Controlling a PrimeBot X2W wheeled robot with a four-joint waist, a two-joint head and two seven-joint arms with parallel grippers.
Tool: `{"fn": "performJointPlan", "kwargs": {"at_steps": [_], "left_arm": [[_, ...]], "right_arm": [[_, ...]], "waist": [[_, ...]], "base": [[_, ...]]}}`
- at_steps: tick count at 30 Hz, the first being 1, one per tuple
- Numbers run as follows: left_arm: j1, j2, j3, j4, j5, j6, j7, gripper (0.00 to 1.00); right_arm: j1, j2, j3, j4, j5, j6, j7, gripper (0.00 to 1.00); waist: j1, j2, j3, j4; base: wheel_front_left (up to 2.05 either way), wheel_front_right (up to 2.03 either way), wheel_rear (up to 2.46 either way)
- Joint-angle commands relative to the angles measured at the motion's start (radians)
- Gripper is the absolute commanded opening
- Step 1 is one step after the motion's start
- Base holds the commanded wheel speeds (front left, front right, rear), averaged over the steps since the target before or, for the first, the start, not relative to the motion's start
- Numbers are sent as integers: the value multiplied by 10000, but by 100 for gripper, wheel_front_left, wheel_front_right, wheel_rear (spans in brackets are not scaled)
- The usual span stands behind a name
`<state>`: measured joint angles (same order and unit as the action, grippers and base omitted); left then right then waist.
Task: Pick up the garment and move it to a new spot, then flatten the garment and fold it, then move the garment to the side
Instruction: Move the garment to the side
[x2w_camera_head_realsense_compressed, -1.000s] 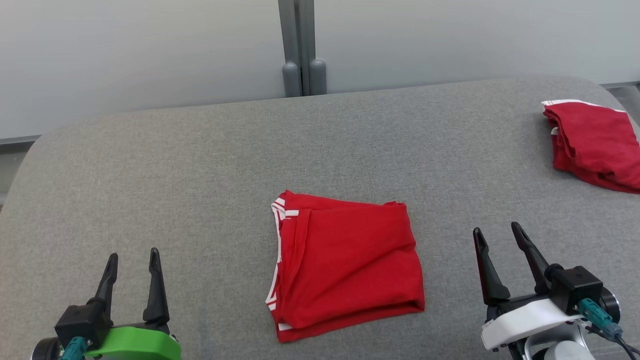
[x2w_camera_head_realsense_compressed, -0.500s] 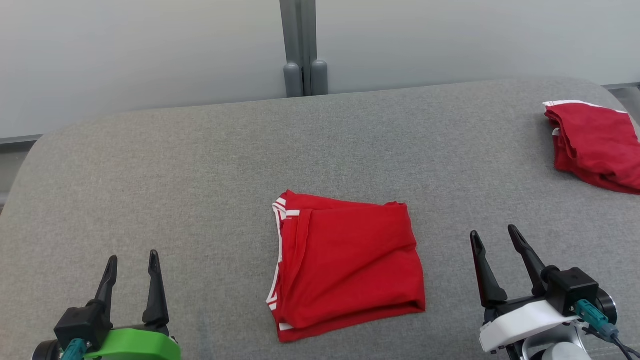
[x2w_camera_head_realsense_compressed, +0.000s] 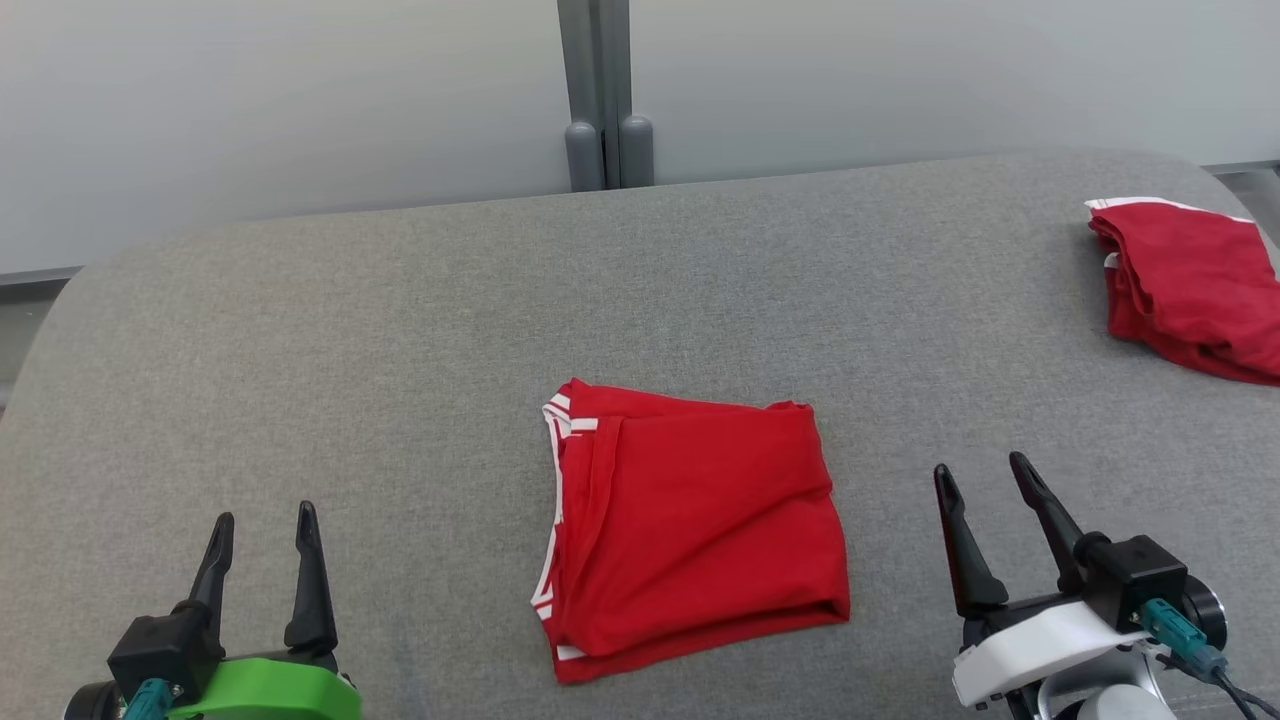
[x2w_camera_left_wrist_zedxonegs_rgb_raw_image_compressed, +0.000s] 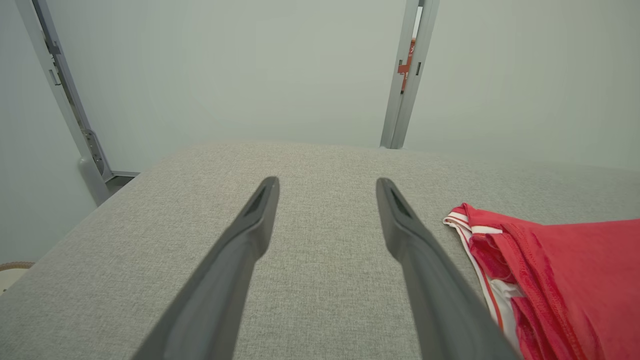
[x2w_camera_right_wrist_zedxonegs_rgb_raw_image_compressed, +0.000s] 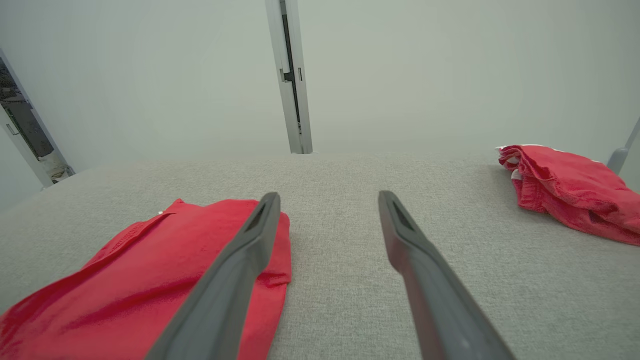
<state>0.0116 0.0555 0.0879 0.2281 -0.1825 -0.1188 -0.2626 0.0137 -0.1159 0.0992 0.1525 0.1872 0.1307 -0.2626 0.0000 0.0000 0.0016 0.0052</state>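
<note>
Grey tabletop (x2w_camera_head_realsense_compressed: 400, 330) bears the folded garment (x2w_camera_head_realsense_compressed: 690, 525) between your left claw (x2w_camera_head_realsense_compressed: 265, 512) and right claw (x2w_camera_head_realsense_compressed: 978, 464), both gaping empty; folding looks done, so next grip an edge and shift it aside.

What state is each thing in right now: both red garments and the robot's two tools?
Middle red garment, folded flat on the grey surface.
Far-right red garment, folded in a stacked bundle near the surface's edge.
Left tool, open, empty.
Right tool, open, empty, beside the middle garment, not touching.
</note>
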Motion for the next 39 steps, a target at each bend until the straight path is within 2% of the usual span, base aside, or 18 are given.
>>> {"fn": "performJointPlan", "kwargs": {"at_steps": [1, 10, 22, 28, 32, 33, 34, 35, 36, 37, 39], "left_arm": [[93, -1, 18, -20, 40, -25, -24, 100], [-351, -24, -200, -51, 32, -26, -24, 100], [-966, -44, -545, 42, -159, 55, -24, 100], [-1268, -40, -831, 138, -350, 132, -24, 100], [-1352, -40, -998, 175, -411, 201, -24, 100], [-1354, -40, -1017, 177, -404, 217, -24, 100], [-1345, -40, -1038, 196, -413, 224, -24, 100], [-1338, -40, -1049, 209, -416, 237, -24, 100], [-1342, -40, -1061, 214, -428, 236, -24, 100], [-1359, -40, -1071, 227, -443, 238, -24, 100], [-1402, -41, -1104, 241, -457, 243, -24, 100]], "right_arm": [[-186, -72, 109, 27, -52, -1, -27, 100], [-1401, -231, 853, 1003, -174, -1, 46, 100], [-3247, -51, 1733, 4196, -296, -1, 593, 100], [-3932, 66, 2031, 5809, -31, -1, 770, 100], [-3976, 265, 2395, 6444, 417, 4, 887, 100], [-3957, 330, 2552, 6550, 573, 21, 1020, 87], [-3967, 391, 2733, 6635, 800, 38, 1126, 41], [-3992, 418, 2869, 6673, 929, 39, 1156, 32], [-4018, 429, 2982, 6692, 1014, 39, 1166, 7], [-4072, 443, 3133, 6699, 1191, 39, 1187, 0], [-4196, 397, 3294, 6687, 1471, 27, 1167, 0]], "waist": [[0, 0, 47, 3], [0, 0, 543, 232], [0, 0, 1598, 758], [0, 0, 1906, 935], [0, 0, 1943, 976], [0, 0, 1948, 970], [0, 0, 1954, 957], [0, 0, 1958, 941], [0, 0, 1963, 925], [0, 0, 1967, 908], [0, 0, 1967, 883]], "base": [[0, 0, 0], [0, 0, 0], [0, 0, 0], [0, 0, 0], [0, 0, 0], [0, 0, 0], [0, 0, 0], [0, 0, 0], [0, 0, 0], [0, 0, 0], [0, 0, 0]]}}
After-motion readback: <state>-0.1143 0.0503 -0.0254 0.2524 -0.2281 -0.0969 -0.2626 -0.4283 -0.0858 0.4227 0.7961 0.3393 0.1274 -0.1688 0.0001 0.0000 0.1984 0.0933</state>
